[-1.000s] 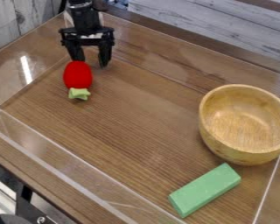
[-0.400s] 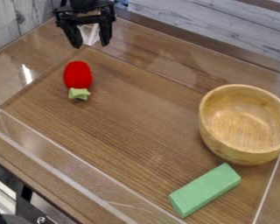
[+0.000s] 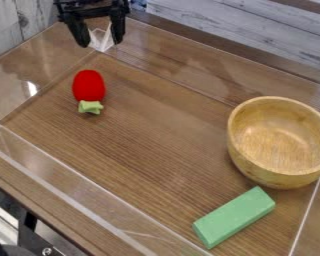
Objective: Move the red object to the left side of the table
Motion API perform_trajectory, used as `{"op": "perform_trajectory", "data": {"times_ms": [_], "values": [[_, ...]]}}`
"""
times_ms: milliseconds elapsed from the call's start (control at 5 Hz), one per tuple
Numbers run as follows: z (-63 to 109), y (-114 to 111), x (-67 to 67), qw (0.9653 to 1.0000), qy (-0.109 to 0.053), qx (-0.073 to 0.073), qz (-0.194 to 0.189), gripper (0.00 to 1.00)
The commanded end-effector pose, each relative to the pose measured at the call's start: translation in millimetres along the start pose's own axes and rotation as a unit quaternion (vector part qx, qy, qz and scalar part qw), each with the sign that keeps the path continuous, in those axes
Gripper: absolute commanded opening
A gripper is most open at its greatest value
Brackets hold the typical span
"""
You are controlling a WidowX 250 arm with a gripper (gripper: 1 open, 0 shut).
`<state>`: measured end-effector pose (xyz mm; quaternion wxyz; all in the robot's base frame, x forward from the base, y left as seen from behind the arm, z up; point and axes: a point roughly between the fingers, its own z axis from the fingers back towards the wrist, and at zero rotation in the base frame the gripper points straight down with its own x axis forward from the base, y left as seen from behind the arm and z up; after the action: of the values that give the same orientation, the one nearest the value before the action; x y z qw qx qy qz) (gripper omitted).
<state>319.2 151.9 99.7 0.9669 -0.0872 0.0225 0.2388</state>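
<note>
The red object (image 3: 87, 87) lies on the bench (image 3: 163, 130) in the left part of the picture, toward the far side, with its pale green stem end turned toward the camera and resting on the wood. Nothing touches it. The claw (image 3: 95, 36) hangs in the air beyond it, near the top left corner of the view and well clear of the toy, with its two dark fingers (image 3: 77, 34) pointing down and standing wide apart; nothing sits between them, and pale background shows through the gap. The arm above the claw is cut off by the top edge of the picture. On the right side of the bench stands a wooden bowl (image 3: 280, 140), round and light in colour, upright, with its hollow showing no contents. Nearer the camera and just in front of the bowl lies a flat green block (image 3: 235, 216), set at a slant so that one end points toward the bowl and the other toward the lower edge of the view; whether it touches the bowl cannot be told. Low clear walls (image 3: 69, 170) border the bench, and the near one runs across the lower left of the picture. The red object is far from both the bowl and the green block.
</note>
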Motion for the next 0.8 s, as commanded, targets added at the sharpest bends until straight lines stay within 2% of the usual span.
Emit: {"op": "perform_trajectory", "data": {"times_ms": [0, 400, 600], "values": [[43.5, -1, 3.0, 0.9987, -0.051, 0.006, -0.001, 1.00], [22.2, 11, 9.6, 0.9986, -0.049, 0.016, 0.015, 1.00], [24.9, 14, 10.2, 0.9986, -0.047, 0.020, 0.013, 1.00]]}}
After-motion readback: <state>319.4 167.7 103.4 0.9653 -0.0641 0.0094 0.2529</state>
